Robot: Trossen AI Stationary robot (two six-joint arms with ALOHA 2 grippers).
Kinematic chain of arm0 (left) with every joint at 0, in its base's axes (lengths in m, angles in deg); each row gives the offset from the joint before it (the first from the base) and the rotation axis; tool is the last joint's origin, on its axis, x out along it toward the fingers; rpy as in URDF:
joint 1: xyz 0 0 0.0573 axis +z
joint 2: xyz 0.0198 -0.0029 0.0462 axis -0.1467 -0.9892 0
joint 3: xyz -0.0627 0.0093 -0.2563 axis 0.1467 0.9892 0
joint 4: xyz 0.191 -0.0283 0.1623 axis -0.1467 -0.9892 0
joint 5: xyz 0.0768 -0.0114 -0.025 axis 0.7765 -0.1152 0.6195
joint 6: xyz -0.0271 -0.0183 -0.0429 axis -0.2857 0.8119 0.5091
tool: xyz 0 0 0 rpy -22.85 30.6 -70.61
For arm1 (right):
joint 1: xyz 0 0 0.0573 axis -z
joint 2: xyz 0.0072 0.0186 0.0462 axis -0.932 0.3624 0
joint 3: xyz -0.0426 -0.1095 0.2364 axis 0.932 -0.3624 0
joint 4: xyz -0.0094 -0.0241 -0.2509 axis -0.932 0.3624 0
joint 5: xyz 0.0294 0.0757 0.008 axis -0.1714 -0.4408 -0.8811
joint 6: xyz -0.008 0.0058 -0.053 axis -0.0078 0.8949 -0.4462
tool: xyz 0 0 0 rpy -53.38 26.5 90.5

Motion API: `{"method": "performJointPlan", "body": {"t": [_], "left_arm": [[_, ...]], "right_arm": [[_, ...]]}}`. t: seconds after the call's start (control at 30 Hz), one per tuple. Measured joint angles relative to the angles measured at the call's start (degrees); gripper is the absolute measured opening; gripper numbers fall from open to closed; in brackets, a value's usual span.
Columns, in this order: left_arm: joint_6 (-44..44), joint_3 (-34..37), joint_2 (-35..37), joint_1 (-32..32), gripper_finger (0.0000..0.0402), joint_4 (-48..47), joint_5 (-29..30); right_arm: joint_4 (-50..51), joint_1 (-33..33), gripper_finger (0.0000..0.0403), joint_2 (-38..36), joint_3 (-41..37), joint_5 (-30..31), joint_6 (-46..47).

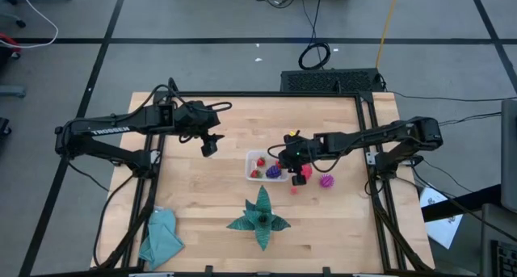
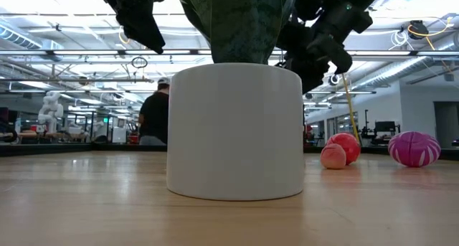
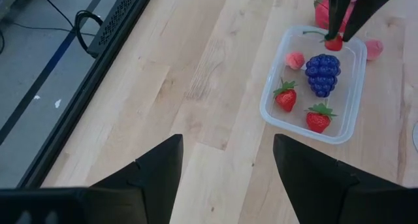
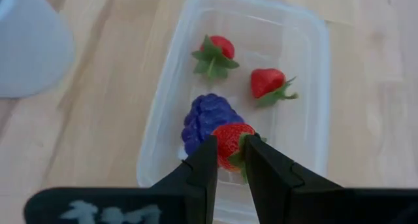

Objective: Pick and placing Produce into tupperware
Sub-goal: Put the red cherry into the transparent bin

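The clear tupperware (image 1: pixel 252 157) sits mid-table; the left wrist view shows two strawberries (image 3: pixel 286 96), a purple grape cluster (image 3: pixel 323 74) and a pink fruit (image 3: pixel 295 59) inside it. My right gripper (image 4: pixel 230 149) hovers over the container's right end, shut on a red strawberry (image 4: pixel 228 138). A red fruit (image 1: pixel 304 173), a small pink one (image 1: pixel 293 189) and a spiky magenta ball (image 1: pixel 326 181) lie on the table to the container's right. My left gripper (image 3: pixel 225 175) is open, above the bare table to the container's left. My right gripper pinches the strawberry's leafy end (image 4: pixel 239 157) between its two fingertips (image 3: pixel 339 25), coming from above and pointing down. The strawberry is lifted clear, just above the grape cluster inside the tupperware (image 4: pixel 307 67).
A dark-green leafy plant (image 1: pixel 260 219) in a white pot (image 2: pixel 235 131) stands near the table's near edge, in front of the container. A teal cloth (image 1: pixel 161 237) lies at the near left corner. A person (image 2: pixel 154 113) shows in the room beyond.
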Motion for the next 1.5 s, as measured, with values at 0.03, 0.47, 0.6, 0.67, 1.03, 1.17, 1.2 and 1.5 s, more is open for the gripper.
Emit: {"method": "performJointPlan", "body": {"t": [0.03, 0.47, 0.6, 0.67, 1.03, 1.17, 1.2, 1.5], "left_arm": [[-0.13, 0.0, -0.01, 0.0, 0.0244, -0.01, -0.01], [-0.38, 0.0, 0.0, -0.02, 0.0244, -0.01, -0.23], [-0.38, 0.0, -0.01, -0.02, 0.0244, -0.04, -0.21], [-0.37, 0.0, 0.0, -0.03, 0.0244, -0.05, -0.26], [-0.3, 0.0, -0.02, -0.93, 0.0244, -0.36, -0.41], [-0.35, 0.0, -0.02, -1.31, 0.0244, -0.4, -0.4], [-0.36, 0.0, -0.02, -1.41, 0.0244, -0.41, -0.4], [-0.37, 0.0, -0.02, -1.4, 0.0244, -0.43, -0.38]], "right_arm": [[-0.39, 0.01, 0.0065, -0.05, -0.01, -0.14, 0.06], [-1.01, 0.1, 0.0065, 1.06, -0.06, -3.15, 1.54], [-1.13, 0.11, 0.0065, 1.97, -0.12, -3.15, 1.51], [-0.87, 0.11, 0.0065, 2.27, -0.12, -3.16, 1.51], [-0.85, 0.57, 0.0065, 3.95, -0.07, -3.11, 0.23], [-1.0, 1.26, 0.0068, 3.94, -0.07, -3.05, 0.01], [-0.95, 1.42, 0.0071, 3.94, -0.07, -3.04, -0.02], [-0.42, 1.68, 0.0108, 3.94, -0.07, -3.04, -0.47]]}}
